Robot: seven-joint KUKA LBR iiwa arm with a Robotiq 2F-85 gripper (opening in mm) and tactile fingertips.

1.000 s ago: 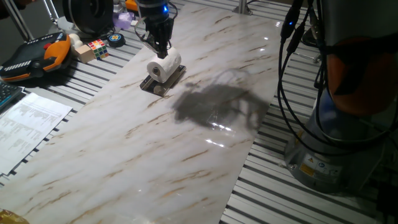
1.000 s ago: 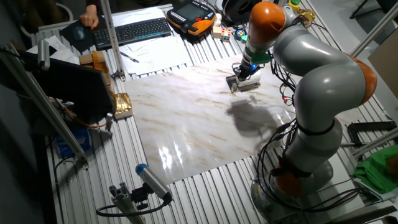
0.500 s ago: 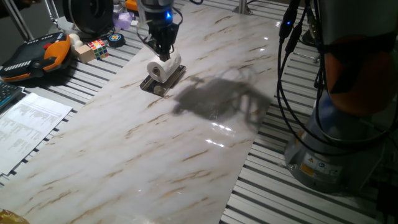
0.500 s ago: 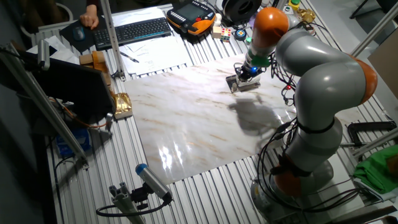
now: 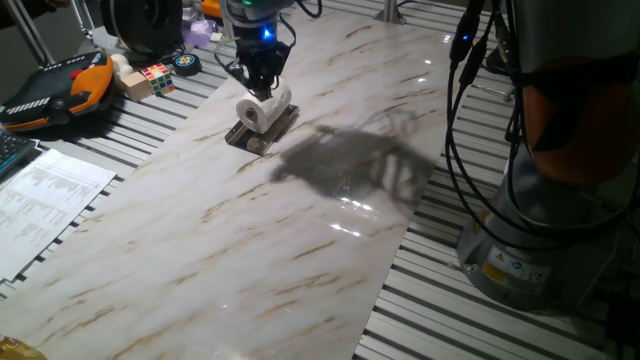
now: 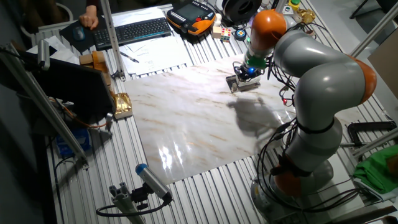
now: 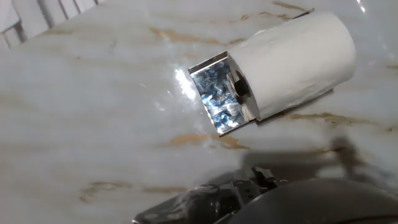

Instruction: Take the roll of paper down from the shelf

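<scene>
- In one fixed view, the teach pendant (image 5: pixel 55 90) with orange trim is lying at the 9 o'clock edge, and a sheet of printed paper (image 5: pixel 45 200) is lying below it, toward 8 o'clock.
- A coloured cube (image 5: pixel 157 77) is sitting near 10 o'clock, just beside the marble tabletop (image 5: pixel 300 220).
- The roll of paper (image 5: pixel 262 108) is lying on its side on the shelf (image 5: pixel 262 130), toward 11 o'clock of the tabletop; its hollow core is facing the camera side.
- The gripper (image 5: pixel 259 88) is standing straight over the roll, with the tips above the top of it. I cannot tell from this view how the jaws are set.
- In the hand view, the metal of the shelf is showing at the end of the roll of paper (image 7: pixel 292 59), which is at 1 o'clock. The fingers are not clearly visible, but the claw is shut.
- The arm's shadow (image 5: pixel 345 165) is falling on the tabletop at 4 o'clock from the shelf.
- In the other fixed view, the gripper (image 6: pixel 247 71) is over the shelf (image 6: pixel 244 83) at 1 o'clock, and the robot base (image 6: pixel 298 180) is standing at 4 o'clock.
</scene>
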